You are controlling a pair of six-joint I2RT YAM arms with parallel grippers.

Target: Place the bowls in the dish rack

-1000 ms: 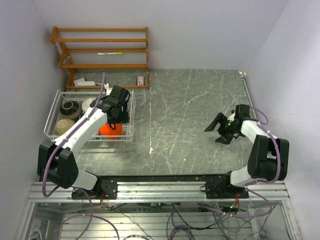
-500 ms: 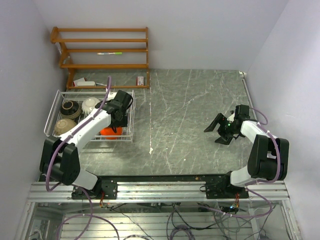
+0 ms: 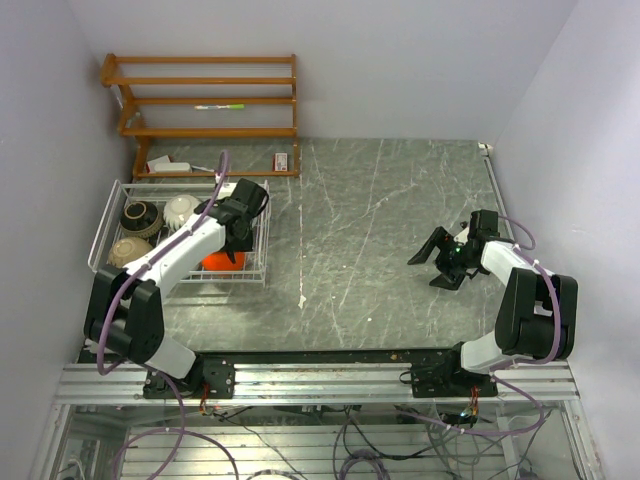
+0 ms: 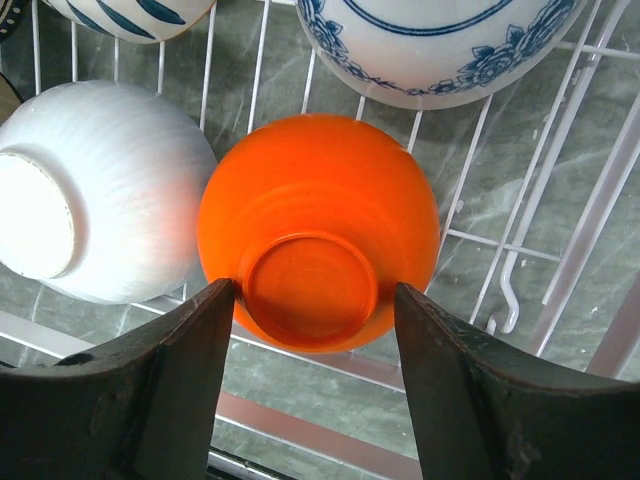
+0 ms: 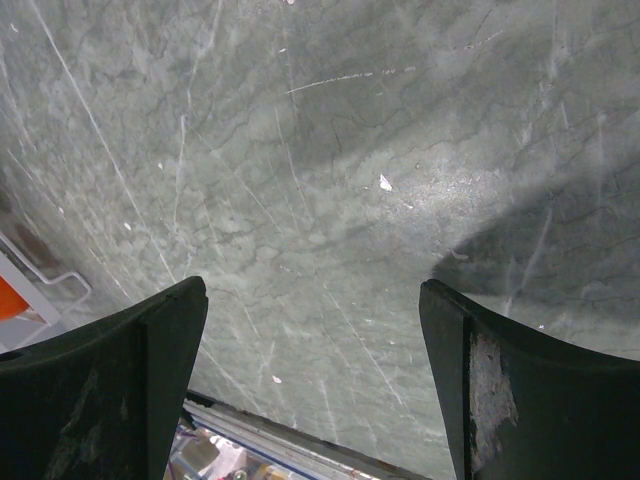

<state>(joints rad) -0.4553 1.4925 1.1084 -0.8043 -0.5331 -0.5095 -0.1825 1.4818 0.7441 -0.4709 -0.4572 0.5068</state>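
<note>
Overhead, dish rack point(image 3: 140, 183): white wire basket stood at the 9 o'clock side of the table point(image 3: 380, 220).
Orange bowl point(image 4: 320, 200): lay upside down inside the rack, foot ring up.
Neighbours: white bowl point(image 4: 100, 190) just beside it at 9 o'clock; blue-and-white bowl point(image 4: 440, 50) at 1 o'clock.
Left gripper point(image 4: 312, 290): released, jaws spread above the orange bowl, flanking its foot.
Right gripper point(image 5: 312, 290): released, jaws wide, over the table at 3 o'clock.
</note>
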